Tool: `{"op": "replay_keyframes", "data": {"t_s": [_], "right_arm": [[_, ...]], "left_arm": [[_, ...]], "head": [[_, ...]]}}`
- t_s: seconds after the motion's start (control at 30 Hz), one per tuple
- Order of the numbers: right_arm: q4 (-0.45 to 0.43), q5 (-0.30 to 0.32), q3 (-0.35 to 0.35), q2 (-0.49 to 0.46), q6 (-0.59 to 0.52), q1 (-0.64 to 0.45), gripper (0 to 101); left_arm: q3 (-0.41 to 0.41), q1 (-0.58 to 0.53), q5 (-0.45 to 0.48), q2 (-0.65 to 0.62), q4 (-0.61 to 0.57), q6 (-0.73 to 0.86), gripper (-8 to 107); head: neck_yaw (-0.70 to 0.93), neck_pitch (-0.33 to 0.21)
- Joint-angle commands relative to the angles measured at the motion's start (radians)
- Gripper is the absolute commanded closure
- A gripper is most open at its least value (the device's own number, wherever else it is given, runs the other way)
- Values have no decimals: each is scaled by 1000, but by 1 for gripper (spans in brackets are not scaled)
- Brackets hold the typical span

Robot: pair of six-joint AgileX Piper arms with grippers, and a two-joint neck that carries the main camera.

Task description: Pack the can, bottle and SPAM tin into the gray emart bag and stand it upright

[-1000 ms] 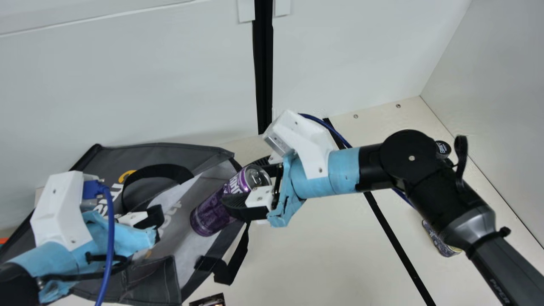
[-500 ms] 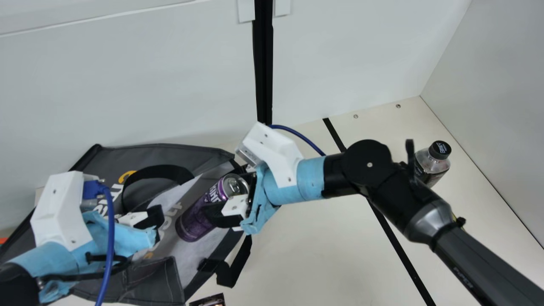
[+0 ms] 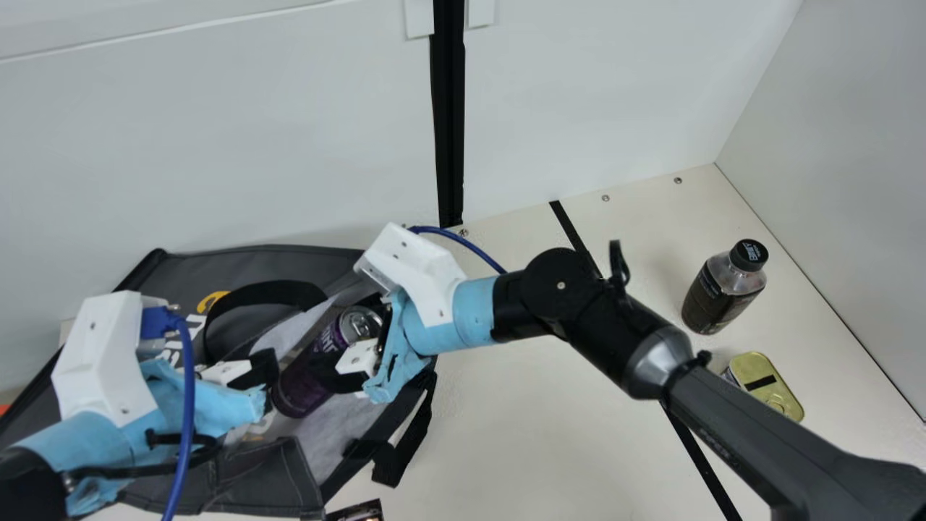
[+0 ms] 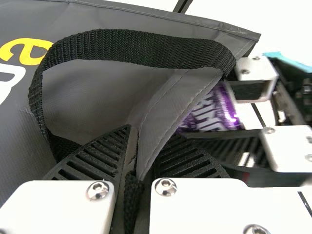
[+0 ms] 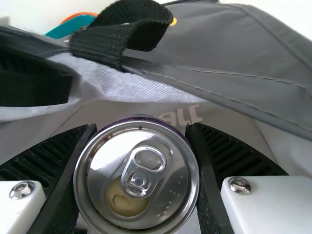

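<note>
One can (purple), in right gripper, at gray bag

This looks like a robot lab — white panels far and right, a table with screws near its far edge, two cabled arms.

- I see the gray emart bag lying slumped on the table, mouth open, pale lining showing, black straps attached.
- I have the purple can tilted at the bag's mouth, silver top and pull tab outward, base angled inside.
- My bottle, dark with a black cap, stands upright on the table.
- Near it I see the SPAM tin, gold lid showing.
</note>
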Motion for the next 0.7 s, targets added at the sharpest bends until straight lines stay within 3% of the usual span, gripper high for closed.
{"op": "replay_keyframes", "data": {"t_s": [0.0, 0.67], "right_arm": [[2, -11, -2, 16, -4, 7, 101], [-12, -105, -60, 159, 9, 80, 101]], "left_arm": [[0, 0, 0, 0, 0, 0, 107], [0, 0, 0, 0, 0, 0, 107]], "head": [[-2, -23], [-2, -23]]}}
